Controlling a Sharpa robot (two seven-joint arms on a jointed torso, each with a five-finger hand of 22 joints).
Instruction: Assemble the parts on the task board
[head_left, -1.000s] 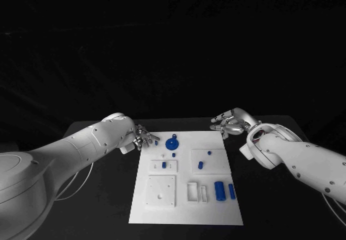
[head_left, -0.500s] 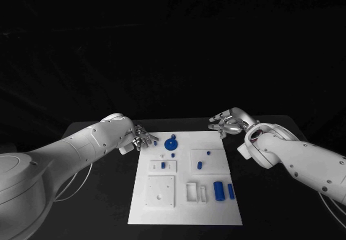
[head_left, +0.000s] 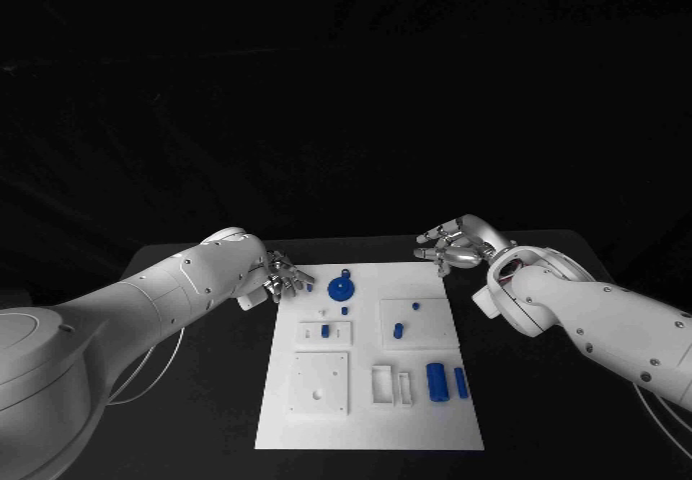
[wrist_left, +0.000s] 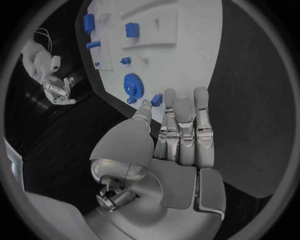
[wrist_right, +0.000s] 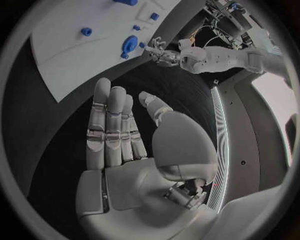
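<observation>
While both my robot hands hover at the far end of the board (head_left: 368, 420), neither holds anything: the left robot hand (head_left: 283, 277) sits just beside the board's far left corner, fingers straight and released, and the right robot hand (head_left: 453, 246) hangs off the far right corner, fingers loosely apart. The gear (head_left: 342, 289) lies flat on the board near my left fingers (wrist_left: 182, 127); two cylinders (head_left: 446, 382) lie side by side nearer me, with small pegs (head_left: 397, 328) between. On the counter (head_left: 202, 400) the board looks rigid. I judge the parts light, hard, smooth plastic, likely slippery; I'd pinch the gear by its toothed rim
</observation>
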